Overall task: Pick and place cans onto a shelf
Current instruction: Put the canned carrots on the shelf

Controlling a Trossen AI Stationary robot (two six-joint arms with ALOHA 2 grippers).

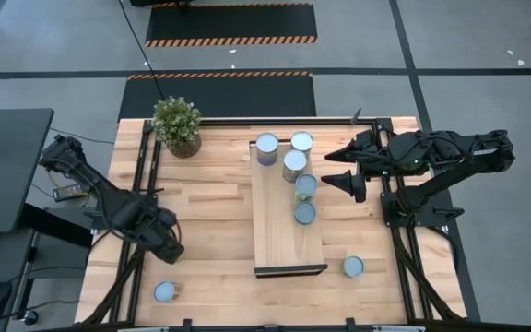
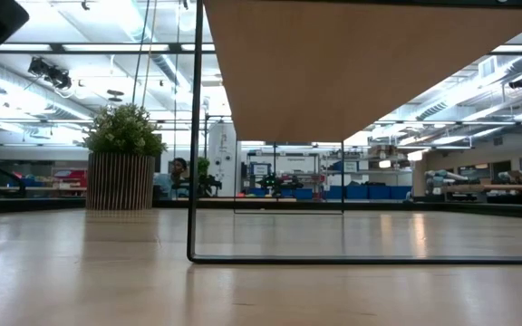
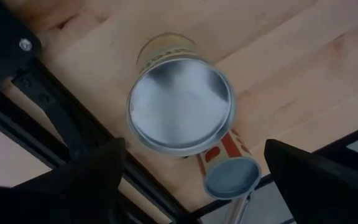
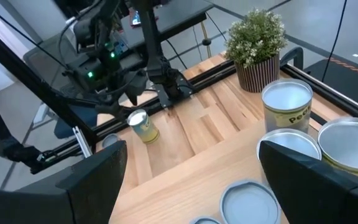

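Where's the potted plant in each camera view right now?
High: potted plant at the tabletop's upper left.
Low: left of centre, left of the shelf.
Left wrist: not in view.
Right wrist: upper right, behind the cans.
Shared landmark: the shelf, beside the plant.

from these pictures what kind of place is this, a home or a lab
Most likely a robotics lab or workshop hall, not a home. Hazard-striped floor mats lie beyond the table, and the low view shows rows of workbenches with blue bins under strip lighting.
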